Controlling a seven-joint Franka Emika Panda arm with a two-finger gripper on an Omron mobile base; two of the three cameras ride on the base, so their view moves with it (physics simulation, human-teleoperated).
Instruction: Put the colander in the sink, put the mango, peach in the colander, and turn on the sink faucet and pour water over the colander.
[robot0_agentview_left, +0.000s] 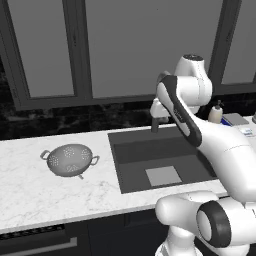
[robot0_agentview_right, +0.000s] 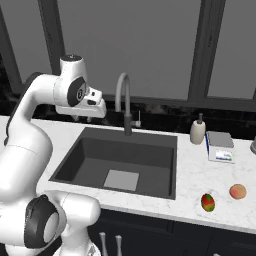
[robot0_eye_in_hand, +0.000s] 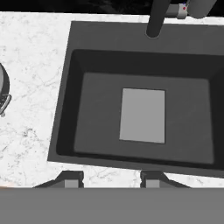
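- Colander (robot0_agentview_left: 70, 159) sits upright on the white marble desk (robot0_agentview_left: 30, 190), in the left middle of the left base view, well apart from the sink's left rim; both loop handles show, bowl empty. In the hand view a sliver of it with one handle shows at the left edge (robot0_eye_in_hand: 2, 94).
- Sink (robot0_agentview_right: 150, 155) is a dark rectangular basin sunk in the desk, with the lighter grey square on its floor; nothing lies in it. Hand view looks straight down into it (robot0_eye_in_hand: 87, 113).
- Sink faucet (robot0_agentview_right: 124, 100) stands at the basin's back rim, arched spout curving toward the basin, small side lever to its right in the right base view. Its dark base shows at the top of the hand view (robot0_eye_in_hand: 155, 19). No stream from the spout.
- Mango (robot0_agentview_right: 208, 202), mottled red and green, lies on the desk at lower right of the right base view, right of the sink.
- Peach (robot0_agentview_right: 238, 191) lies near the mango, to its right and slightly farther back; the two are apart.
- Pump bottle (robot0_agentview_right: 198, 131) and a flat box-like item (robot0_agentview_right: 220, 146) stand on the desk behind the fruit, right of the basin.
- Gripper (robot0_eye_in_hand: 111, 178) hangs above the sink, arm raised; jaws stand apart at a moderate gap, holding nothing, two dark tips at the bottom of the hand view.
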